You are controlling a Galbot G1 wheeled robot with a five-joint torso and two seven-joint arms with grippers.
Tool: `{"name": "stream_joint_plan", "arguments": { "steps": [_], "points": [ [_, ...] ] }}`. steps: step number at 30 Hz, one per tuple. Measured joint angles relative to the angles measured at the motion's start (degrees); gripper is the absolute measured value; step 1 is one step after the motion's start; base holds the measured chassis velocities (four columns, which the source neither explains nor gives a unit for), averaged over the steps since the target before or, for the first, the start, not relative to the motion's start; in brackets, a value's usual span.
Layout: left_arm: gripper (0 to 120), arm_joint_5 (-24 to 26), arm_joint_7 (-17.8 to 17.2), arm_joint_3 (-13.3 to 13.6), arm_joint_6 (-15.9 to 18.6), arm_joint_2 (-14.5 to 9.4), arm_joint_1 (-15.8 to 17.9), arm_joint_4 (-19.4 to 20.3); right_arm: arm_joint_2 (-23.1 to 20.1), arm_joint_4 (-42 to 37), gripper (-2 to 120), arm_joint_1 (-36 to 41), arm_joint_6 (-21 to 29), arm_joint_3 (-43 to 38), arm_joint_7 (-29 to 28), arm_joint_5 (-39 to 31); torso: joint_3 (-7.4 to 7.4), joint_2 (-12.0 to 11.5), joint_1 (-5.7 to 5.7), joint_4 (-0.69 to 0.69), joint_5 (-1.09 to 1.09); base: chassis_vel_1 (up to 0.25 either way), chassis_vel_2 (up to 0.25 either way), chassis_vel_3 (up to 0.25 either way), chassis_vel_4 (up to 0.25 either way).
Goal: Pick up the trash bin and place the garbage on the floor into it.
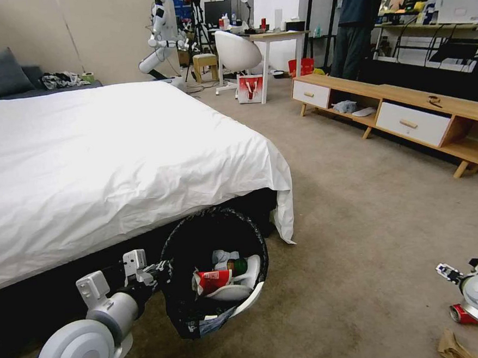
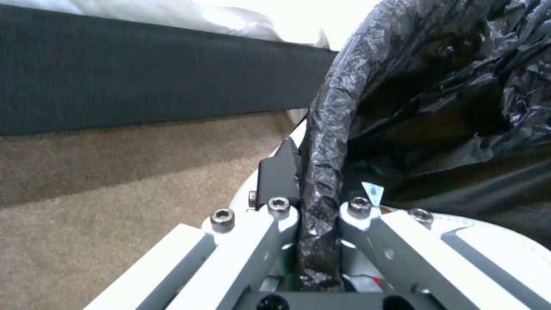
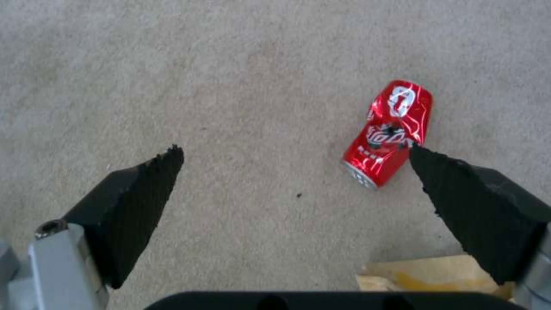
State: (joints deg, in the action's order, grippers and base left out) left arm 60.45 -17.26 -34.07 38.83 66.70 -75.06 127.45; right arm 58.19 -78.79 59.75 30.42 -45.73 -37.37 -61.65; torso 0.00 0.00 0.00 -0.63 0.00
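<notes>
The left tool (image 2: 318, 224) is clenched on the bag-covered rim of the trash bin (image 1: 215, 273), one finger either side of the crinkled black liner; its arm reaches forward from the lower left of the head view. The bin hangs tilted, mouth toward the camera, just in front of the bed's (image 1: 112, 155) foot corner and above the floor (image 1: 363, 236). Inside it lie a red-and-white wrapper (image 1: 212, 282), a small green bottle (image 1: 238, 266), crumpled white tissue (image 1: 222, 256) and a white piece that is hard to identify. The bin's far wall is hidden by the liner.

The right tool (image 3: 295, 157) hangs released over the carpet, fingers spread wide and pointing down. A crushed red soda can (image 3: 389, 133) lies on the floor just beside one fingertip, not between the two. A brown paper piece (image 3: 425, 275) sits near the can, cut off at the edge and partly behind that finger.
</notes>
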Motion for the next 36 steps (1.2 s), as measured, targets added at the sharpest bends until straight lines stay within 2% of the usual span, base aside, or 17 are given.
{"name": "stream_joint_plan", "arguments": {
  "steps": [36],
  "points": [
    [2, -0.2, 0.0, -0.3, -0.1, 0.2, -0.9, 0.6, -0.8, 12.8, 100, -1.0, -4.7, -3.6, 7.3, 3.4, 0.00, 0.0, 0.00, 0.00, 0.00, 0.000, 0.000, 0.000, 0.000]
  ]
}}
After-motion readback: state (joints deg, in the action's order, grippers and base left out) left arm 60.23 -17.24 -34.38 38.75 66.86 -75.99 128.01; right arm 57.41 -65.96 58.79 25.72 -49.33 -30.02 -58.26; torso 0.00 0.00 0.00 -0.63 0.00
